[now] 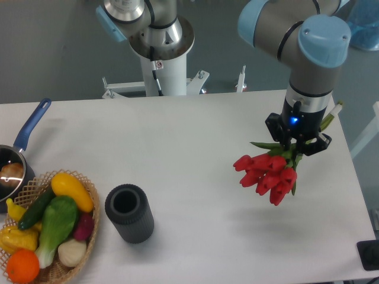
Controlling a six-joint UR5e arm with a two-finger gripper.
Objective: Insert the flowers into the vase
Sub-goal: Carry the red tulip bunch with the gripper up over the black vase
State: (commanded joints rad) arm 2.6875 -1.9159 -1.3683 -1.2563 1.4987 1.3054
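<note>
The flowers (267, 170), a bunch of red tulips with green stems and leaves, hang in the air over the right part of the table, heads pointing down and left. My gripper (296, 145) is shut on their stems just above the heads. The stem ends (335, 112) stick out up and right behind the wrist. The vase (129, 213), a short dark grey ribbed cylinder with a round open mouth, stands upright at the front left of the table, far left of the gripper and the flowers.
A wicker basket (90, 220) of vegetables sits at the front left corner, next to the vase. A blue-handled saucepan (31, 124) lies at the left edge. The arm's white base column (166, 59) stands behind the table's far edge.
</note>
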